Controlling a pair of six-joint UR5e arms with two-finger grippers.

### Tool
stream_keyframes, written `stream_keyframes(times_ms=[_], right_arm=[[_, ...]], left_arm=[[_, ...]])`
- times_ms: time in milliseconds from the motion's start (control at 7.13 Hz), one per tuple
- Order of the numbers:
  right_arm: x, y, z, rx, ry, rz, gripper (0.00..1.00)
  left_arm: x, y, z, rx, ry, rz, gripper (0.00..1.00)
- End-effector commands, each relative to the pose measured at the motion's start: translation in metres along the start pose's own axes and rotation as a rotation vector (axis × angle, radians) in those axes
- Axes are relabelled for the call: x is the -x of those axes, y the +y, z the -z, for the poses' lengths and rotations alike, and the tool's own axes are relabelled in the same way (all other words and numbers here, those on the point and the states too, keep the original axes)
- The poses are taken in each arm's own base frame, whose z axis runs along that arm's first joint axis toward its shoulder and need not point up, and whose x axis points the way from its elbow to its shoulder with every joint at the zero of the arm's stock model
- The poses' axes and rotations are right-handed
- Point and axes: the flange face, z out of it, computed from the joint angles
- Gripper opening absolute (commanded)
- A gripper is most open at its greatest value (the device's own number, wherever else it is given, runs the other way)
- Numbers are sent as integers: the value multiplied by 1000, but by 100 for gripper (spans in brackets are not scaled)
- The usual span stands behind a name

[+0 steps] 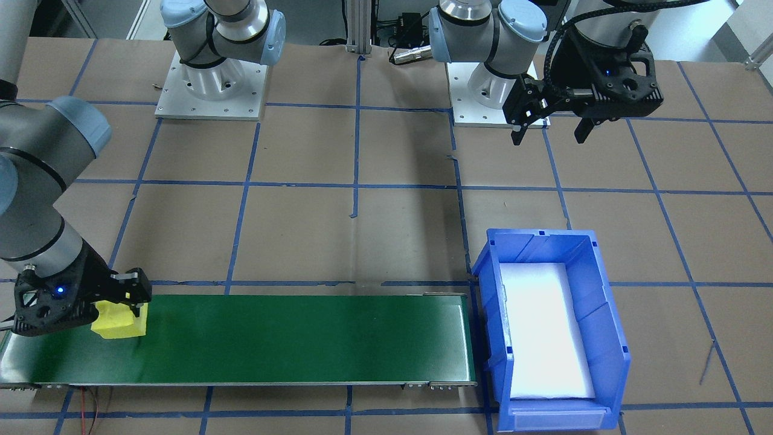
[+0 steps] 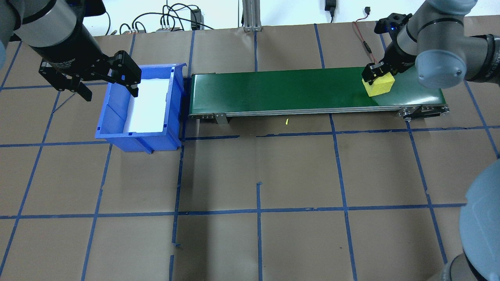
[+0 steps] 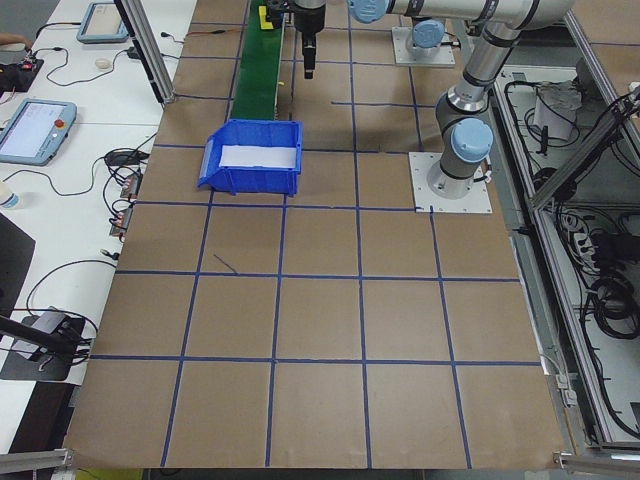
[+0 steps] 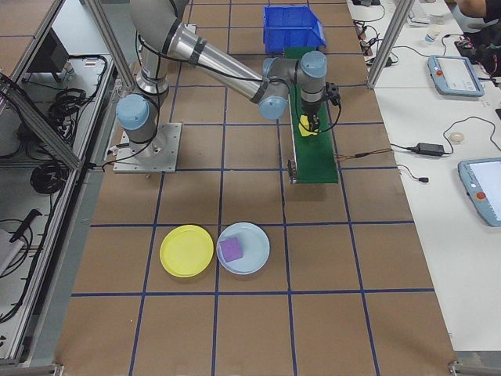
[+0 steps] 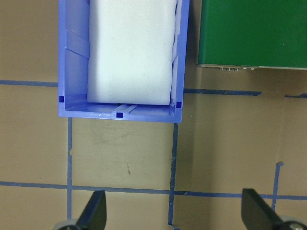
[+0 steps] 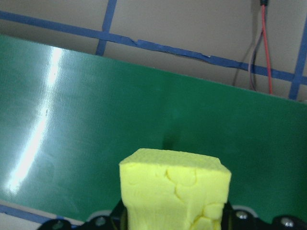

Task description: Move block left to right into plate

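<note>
In the front-facing view the right gripper [image 1: 124, 302] is clamped on the yellow block [image 1: 119, 321] at the far end of the green conveyor belt [image 1: 272, 338], while the left gripper [image 1: 551, 124] hangs spread wide over the table behind the blue bin [image 1: 604, 314]. From overhead, the block [image 2: 378, 86] sits at the belt's [image 2: 293, 88] right end in the right gripper [image 2: 375, 75]; the left gripper [image 2: 106, 80] hovers by the bin's [image 2: 117, 117] left wall. The right-side view shows a yellow plate [image 4: 186, 251] and a light blue plate [image 4: 243, 247] holding a purple block [image 4: 232, 248], well apart from the belt. The right wrist view shows the yellow block [image 6: 175, 189] pinched above the belt.
</note>
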Motion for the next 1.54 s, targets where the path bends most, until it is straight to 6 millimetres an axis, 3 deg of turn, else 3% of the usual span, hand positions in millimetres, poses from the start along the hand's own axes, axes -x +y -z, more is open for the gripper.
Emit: stream_keyframes(times_ms=[0, 280, 561, 701, 982, 1122, 1402], right_arm=[[-59, 48, 51, 131, 156, 195, 20], [-174, 144, 59, 217, 93, 224, 21], [-250, 227, 58, 246, 62, 249, 21], [-273, 265, 56, 257, 43, 218, 21], [-302, 351, 40, 279, -28, 89, 21], [-310, 395, 32, 266, -62, 37, 20], [-319, 462, 21, 182, -117, -50, 20]], left_arm=[[0, 0, 0, 1, -1, 1, 100], [1, 0, -1, 3, -1, 1, 100], [0, 0, -1, 3, -1, 0, 100], [-1, 0, 0, 0, 2, 0, 100], [1, -1, -1, 1, -1, 1, 100], [0, 0, -1, 1, 2, 0, 100], [0, 0, -2, 3, 1, 0, 100]])
